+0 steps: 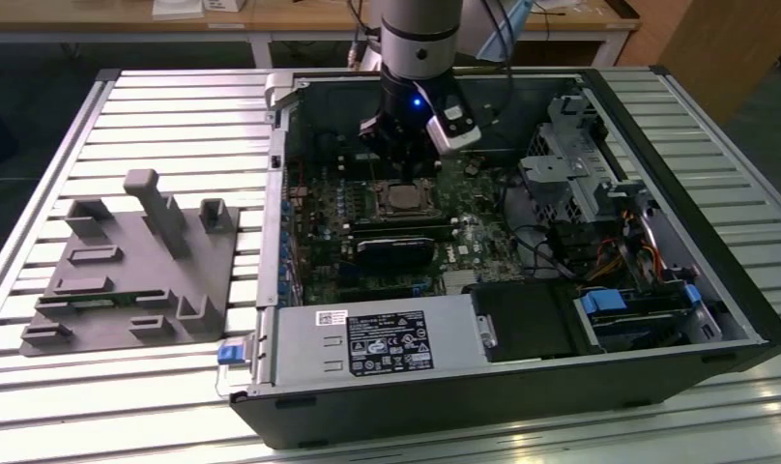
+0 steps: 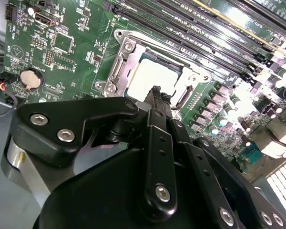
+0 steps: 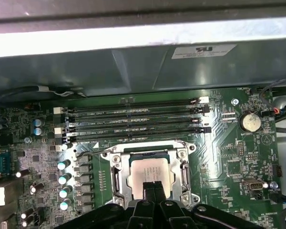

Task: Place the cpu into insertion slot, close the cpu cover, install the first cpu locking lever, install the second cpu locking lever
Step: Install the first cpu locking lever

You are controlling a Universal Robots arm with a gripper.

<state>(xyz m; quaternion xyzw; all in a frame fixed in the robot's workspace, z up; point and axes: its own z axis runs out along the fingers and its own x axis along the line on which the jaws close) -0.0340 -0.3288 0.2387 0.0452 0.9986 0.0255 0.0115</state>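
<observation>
Above the insertion slot [image 3: 187,151], claw [image 3: 153,190] closed, empty, partly hiding the cpu [image 3: 150,171]

Clear room is noted directly beneath the closed tips of the black gripper [image 3: 152,187], over the pale square metal-topped cpu [image 3: 151,171], which is ringed by the thin silvery cpu cover [image 3: 118,167]. Beyond the jaws, passage is bounded by long black memory slots [image 3: 133,119] and the grey sheet-metal case wall [image 3: 133,67]. Upright silver-topped capacitors [image 3: 63,179] stand to one side of the jaws.

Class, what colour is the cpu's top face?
Pale silvery-beige. The cpu shows best in the first wrist view.
</observation>
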